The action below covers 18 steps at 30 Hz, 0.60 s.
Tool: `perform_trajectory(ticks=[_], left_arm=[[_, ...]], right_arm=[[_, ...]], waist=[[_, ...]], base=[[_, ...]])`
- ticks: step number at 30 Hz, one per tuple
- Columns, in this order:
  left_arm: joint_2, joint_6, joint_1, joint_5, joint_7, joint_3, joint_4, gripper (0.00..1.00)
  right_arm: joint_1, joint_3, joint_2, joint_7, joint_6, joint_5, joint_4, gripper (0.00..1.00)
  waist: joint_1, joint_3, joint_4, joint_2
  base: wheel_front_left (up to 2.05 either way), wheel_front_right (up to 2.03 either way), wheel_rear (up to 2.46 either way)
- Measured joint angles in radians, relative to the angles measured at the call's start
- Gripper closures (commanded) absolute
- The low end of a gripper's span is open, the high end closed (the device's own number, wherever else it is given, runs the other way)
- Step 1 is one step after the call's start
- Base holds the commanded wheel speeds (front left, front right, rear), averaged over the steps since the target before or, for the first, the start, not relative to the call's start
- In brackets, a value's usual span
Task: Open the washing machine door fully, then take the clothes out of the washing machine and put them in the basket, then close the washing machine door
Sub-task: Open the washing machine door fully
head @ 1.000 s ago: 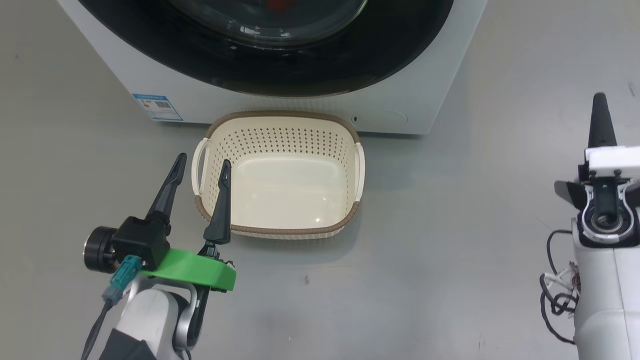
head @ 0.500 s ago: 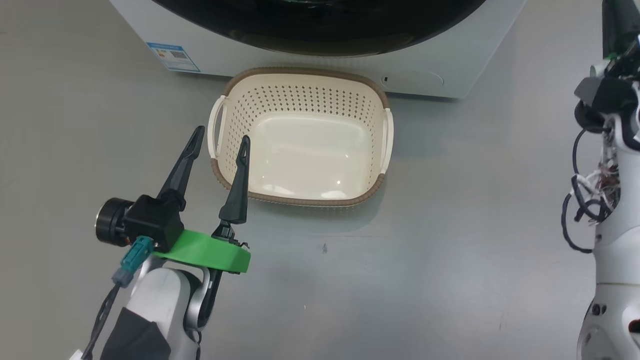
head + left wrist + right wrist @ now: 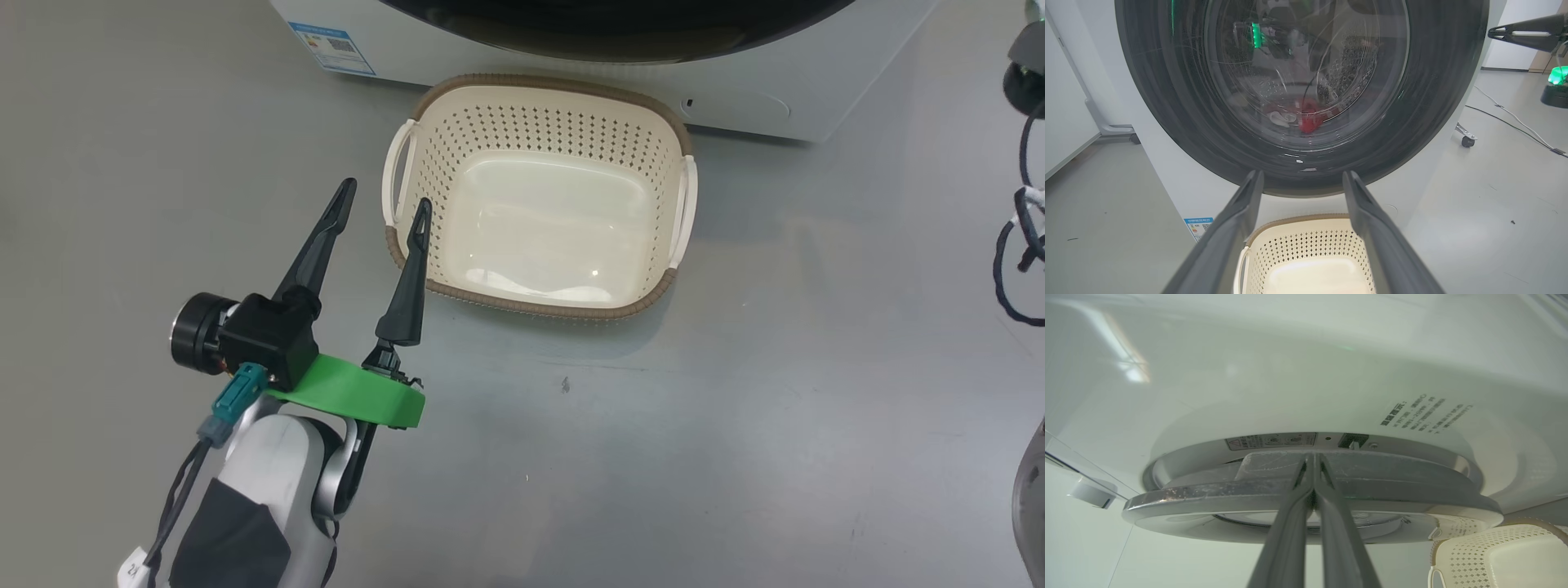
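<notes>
The washing machine stands at the top of the head view, with the black rim of the washing machine door just showing. In the left wrist view the door faces me, and red clothes with a small white piece lie behind its glass. The cream basket sits on the floor before the washer with nothing in it. My left gripper hovers open at the basket's left end. My right gripper is shut, tips against the door's grey edge, and its dark fingers reach the rim's right side.
A blue label marks the washer's lower left corner. My right arm's loose black cables hang at the head view's right edge. A caster, a floor cable and a green-lit device lie right of the washer.
The head camera has shifted, so the basket and washer slid right and up in the picture. My right arm rose out toward the door. The left gripper stayed open by the basket.
</notes>
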<state>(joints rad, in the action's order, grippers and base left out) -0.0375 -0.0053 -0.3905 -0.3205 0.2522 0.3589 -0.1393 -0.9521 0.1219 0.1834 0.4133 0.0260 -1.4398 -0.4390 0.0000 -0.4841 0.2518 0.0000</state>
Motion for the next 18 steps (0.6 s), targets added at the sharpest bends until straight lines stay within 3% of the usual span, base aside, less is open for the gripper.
perform_trajectory(ticks=[18], left_arm=[[0.005, 0.0, -0.024, -0.006, 0.0, 0.038, -0.007, 0.0]], right_arm=[[-0.166, -0.038, 0.068, 0.08, -0.056, 0.035, -0.092, 1.0]], waist=[[0.0, -0.03, 0.065, 0.0]], base=[[0.0, 0.0, 0.0]])
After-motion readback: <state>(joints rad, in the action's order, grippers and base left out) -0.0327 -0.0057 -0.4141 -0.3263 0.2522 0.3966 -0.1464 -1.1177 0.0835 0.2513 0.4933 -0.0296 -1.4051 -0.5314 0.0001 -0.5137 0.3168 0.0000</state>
